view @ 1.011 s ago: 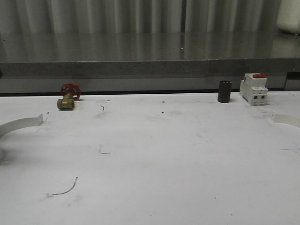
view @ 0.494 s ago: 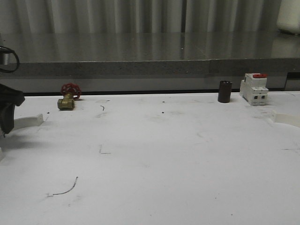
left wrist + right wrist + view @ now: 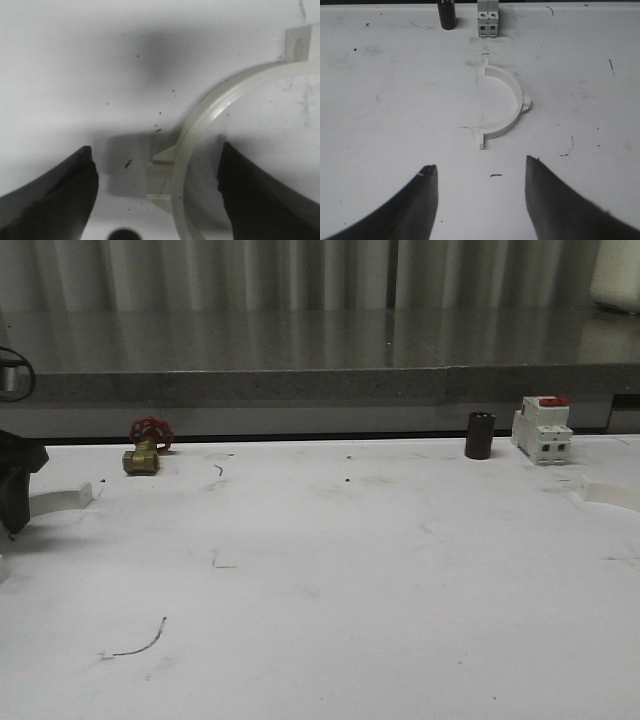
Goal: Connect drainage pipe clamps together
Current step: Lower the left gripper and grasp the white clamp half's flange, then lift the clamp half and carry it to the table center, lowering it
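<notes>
So far nothing is joined: you have two separate half clamps, one under each arm, well apart across the table [image 3: 330, 570], and neither is gripped yet.

Start from your left gripper [image 3: 157, 175]. Its jaws stand wide apart, and the left clamp half [image 3: 210, 125] lies flat on the table directly between and beneath them. The band's outer lug sits about midway between the two fingers, with the arc curving off toward the far finger and its squared end tab reaching out beyond it. In the front view that gripper [image 3: 15, 485] is at the left edge, right over the band [image 3: 60, 500]. A straight descent and close looks enough to take it, I judge.

Your right gripper [image 3: 480, 200] is also spread open and holding nothing. The right clamp half [image 3: 507, 107] lies ahead of the fingertips, clear of them, its open side facing left in that view. Beyond it stand a white circuit breaker [image 3: 488, 20] and a dark cylinder [image 3: 447, 15]. A brass valve with a red handwheel [image 3: 146, 447] sits beyond the left gripper.

Still to do: grasp both halves, bring them together, mate the tabs.
</notes>
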Robot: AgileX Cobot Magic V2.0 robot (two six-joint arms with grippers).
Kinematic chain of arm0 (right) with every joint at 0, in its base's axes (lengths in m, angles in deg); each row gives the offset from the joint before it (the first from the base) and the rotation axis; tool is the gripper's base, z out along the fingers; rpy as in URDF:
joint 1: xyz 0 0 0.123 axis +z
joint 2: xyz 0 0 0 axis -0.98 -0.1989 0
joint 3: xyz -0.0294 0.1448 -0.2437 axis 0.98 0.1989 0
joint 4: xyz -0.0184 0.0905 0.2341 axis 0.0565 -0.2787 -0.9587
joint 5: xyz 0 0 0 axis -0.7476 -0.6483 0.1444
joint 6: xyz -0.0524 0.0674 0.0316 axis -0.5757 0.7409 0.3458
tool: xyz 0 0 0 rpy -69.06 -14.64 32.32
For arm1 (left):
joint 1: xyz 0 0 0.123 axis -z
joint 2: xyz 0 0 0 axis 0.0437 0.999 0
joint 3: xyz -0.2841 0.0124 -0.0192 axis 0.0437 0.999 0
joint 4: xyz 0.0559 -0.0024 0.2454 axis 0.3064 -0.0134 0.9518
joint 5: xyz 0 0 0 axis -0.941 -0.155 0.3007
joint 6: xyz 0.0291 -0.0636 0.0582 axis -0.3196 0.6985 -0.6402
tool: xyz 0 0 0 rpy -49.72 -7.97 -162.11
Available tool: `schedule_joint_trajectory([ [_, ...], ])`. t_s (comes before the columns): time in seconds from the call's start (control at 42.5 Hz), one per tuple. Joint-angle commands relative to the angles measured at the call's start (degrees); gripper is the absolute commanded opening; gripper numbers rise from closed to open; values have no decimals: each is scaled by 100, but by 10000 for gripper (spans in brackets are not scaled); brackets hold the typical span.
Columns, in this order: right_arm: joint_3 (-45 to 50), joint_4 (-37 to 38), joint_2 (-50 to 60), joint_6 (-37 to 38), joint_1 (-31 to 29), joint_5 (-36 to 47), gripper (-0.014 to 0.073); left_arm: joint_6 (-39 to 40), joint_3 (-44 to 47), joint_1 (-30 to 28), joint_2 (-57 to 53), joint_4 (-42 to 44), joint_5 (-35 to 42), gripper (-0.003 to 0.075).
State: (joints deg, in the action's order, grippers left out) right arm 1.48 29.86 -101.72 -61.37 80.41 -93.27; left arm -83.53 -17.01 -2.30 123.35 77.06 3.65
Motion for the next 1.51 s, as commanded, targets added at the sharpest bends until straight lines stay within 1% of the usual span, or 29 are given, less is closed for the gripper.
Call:
schedule_joint_trajectory([
  [0.0, -195, -17, -41, -46, -39, 352, 425, -60, -169, -21, -244, -175, 38, 411],
  [0.212, -195, -17, -41, -46, -39, 352, 425, -60, -169, -14, -244, -190, 12, 264],
  [0.4, -195, -17, -41, -46, -39, 352, 425, -60, -169, -14, -244, -190, -36, 113],
  [0.588, -195, -17, -41, -46, -39, 352, 425, -60, -169, -14, -244, -171, 241, 15],
  [0.682, -195, -17, -41, -46, -39, 352, 425, -60, -188, -14, -244, -197, 170, -20],
  [0.776, -195, -17, -41, -46, -39, 352, 425, -60, -282, 69, -284, -338, -65, -20],
  [0.917, -195, -17, -41, -46, -39, 352, 425, -16, -593, 555, -459, -393, -488, -20],
  [1.058, -195, -17, -41, -46, -39, 352, 425, 712, -952, 1349, -578, -393, -785, -20],
  [1.223, -195, -17, -41, -46, -39, 352, 425, 1505, -1455, 2364, -393, -192, -812, -20],
  [1.27, -195, -17, -41, -46, -39, 352, 425, 1878, -1671, 2598, -271, -56, -860, -20],
  [1.34, -195, -17, -41, -46, -39, 352, 425, 2209, -2030, 2939, -23, 164, -1014, -20],
  [1.411, -195, -17, -41, -46, -39, 352, 425, 2414, -2390, 3176, 245, 164, -1224, -20],
  [1.482, -195, -17, -41, -46, -39, 352, 425, 2798, -2748, 3384, 545, 164, -1352, -20],
])
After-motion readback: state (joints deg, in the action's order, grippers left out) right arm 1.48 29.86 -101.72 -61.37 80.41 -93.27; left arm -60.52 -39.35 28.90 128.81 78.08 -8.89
